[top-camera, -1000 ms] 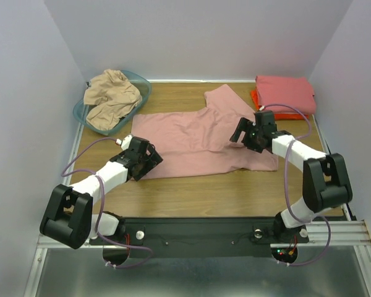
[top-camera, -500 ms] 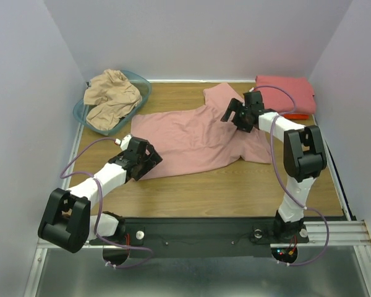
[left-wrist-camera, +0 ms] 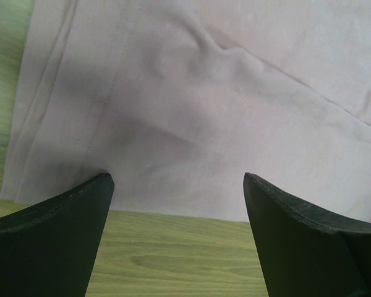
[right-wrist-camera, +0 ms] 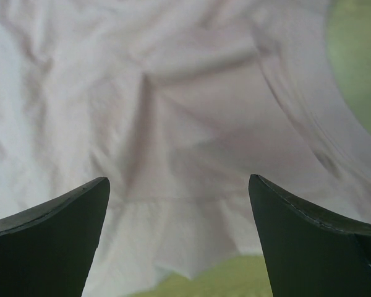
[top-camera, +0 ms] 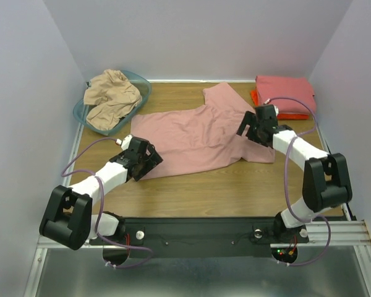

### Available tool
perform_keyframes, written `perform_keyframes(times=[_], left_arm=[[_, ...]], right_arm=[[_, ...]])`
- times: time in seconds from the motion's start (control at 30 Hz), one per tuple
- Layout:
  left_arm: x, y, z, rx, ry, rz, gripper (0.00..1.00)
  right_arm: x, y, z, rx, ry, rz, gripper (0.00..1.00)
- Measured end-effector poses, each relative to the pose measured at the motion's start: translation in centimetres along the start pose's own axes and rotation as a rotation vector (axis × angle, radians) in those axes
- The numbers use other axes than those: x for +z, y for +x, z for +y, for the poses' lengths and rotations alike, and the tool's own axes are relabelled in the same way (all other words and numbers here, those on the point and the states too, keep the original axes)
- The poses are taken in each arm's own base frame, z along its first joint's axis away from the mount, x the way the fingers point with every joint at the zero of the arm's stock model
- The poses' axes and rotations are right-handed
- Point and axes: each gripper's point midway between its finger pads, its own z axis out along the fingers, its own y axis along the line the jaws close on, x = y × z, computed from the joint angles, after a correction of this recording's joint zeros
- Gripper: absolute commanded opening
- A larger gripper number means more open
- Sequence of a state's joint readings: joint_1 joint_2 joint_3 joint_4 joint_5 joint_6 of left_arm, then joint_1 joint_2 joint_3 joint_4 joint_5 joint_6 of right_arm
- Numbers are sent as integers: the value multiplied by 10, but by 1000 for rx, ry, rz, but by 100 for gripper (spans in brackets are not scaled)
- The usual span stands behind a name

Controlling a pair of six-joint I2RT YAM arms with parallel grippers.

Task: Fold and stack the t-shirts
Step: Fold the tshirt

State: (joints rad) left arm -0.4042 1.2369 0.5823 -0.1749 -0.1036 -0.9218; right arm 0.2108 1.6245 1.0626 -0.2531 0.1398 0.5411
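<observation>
Swinging back toward us and to the right, the right gripper (top-camera: 247,129) has left the far sleeve it hung over half a second ago and now hangs low over the right end of the spread shirt; the left gripper (top-camera: 150,159) has stayed where it was. We count four shirts, one basket and two grippers. One soft dusty pink cotton t-shirt (top-camera: 191,136) lies opened out on the wooden table (top-camera: 235,185). Its long axis runs left to right, with the stitched hem toward the left gripper and one short sleeve pointing to the far side. One crumpled tan-beige t-shirt (top-camera: 111,96) sits in the translucent teal plastic basket (top-camera: 143,86), well beyond the left fingers. One folded coral pink t-shirt (top-camera: 284,93) lies on one bright orange t-shirt (top-camera: 292,116), beyond and to the right of the right fingers. Both pairs of fingers stand wide apart and hold nothing. From the left wrist, we see the pink shirt's near edge and hem corner just beyond the fingertips, bare wood between them. From the right wrist, we see wrinkled pink cloth filling the gap between and beyond the fingers.
</observation>
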Motion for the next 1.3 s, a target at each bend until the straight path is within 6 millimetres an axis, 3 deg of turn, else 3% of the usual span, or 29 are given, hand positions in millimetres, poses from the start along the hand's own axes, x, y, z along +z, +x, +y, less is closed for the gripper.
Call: perform_keyframes(times=[0.1,0.17,0.3,0.43,0.6,0.77,1.1,1.3], left_arm=[[3,-4,-8,7,8,-1,98],[4,-9,-16,14,21,-5,98],[11,-15,-31,25,52,-13,98],[25,-11,-30,37,38,5,98],[29,-11,-36,30,89,-12,98],[21,-4,-32,8,157,-40,98],[-20,40,-4,-54,208,55,99],[-28,45,13,-76,131,72,99]], right_arm=[[-17,12,-19,10,40,-11,100],[-17,17,-28,20,59,-3,100],[-4,27,-43,59,79,44,100],[9,51,-62,101,100,96,100],[-10,67,-71,128,69,76,100],[-37,94,-82,210,22,46,100],[-97,138,-110,408,63,38,100],[-110,154,-120,502,97,45,100]])
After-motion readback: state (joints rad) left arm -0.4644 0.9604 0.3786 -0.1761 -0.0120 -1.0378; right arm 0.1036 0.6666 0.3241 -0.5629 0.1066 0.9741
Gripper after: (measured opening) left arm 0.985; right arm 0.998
